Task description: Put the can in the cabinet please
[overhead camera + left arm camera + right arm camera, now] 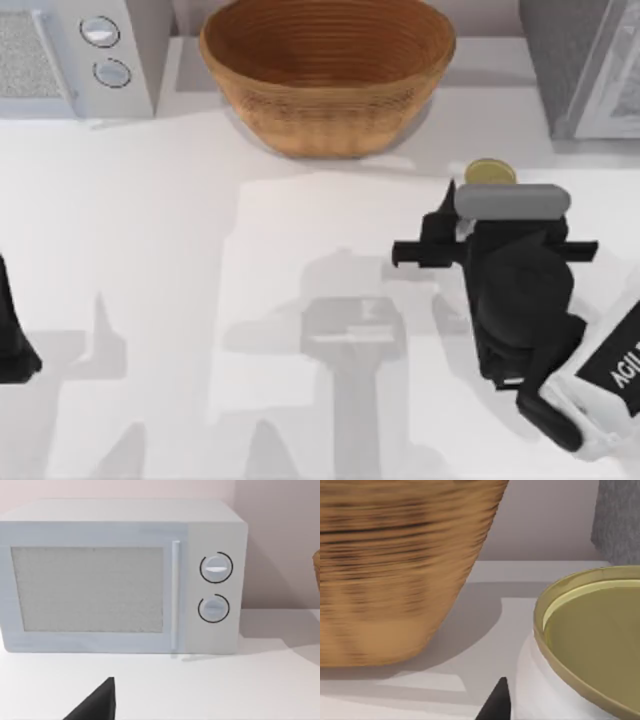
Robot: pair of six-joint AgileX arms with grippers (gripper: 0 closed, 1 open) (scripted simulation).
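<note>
Your right tool (478, 200) is right over the can (490, 172), which stands upright on the counter (200, 300) at the right side, just in front of the basket (325, 75) and toward the grey cabinet (580, 60) at the far right corner. From above you see only the gold lid peeking out past the far edge of the wrist; the can's long axis runs straight up, so the tool meets it from the near side and above. In the right wrist view the lid (590, 640) looms very close, with one dark fingertip (495, 705) just beside the white wall of the can. You cannot tell from these views whether that tool is spread or already pinching the can. Your left tool (97, 702) sits parked at the counter's left edge, facing the microwave (120, 575), well apart from the can; its state cannot be told either. The right arm is clearly the nearer one, and the cabinet lies on its side.
</note>
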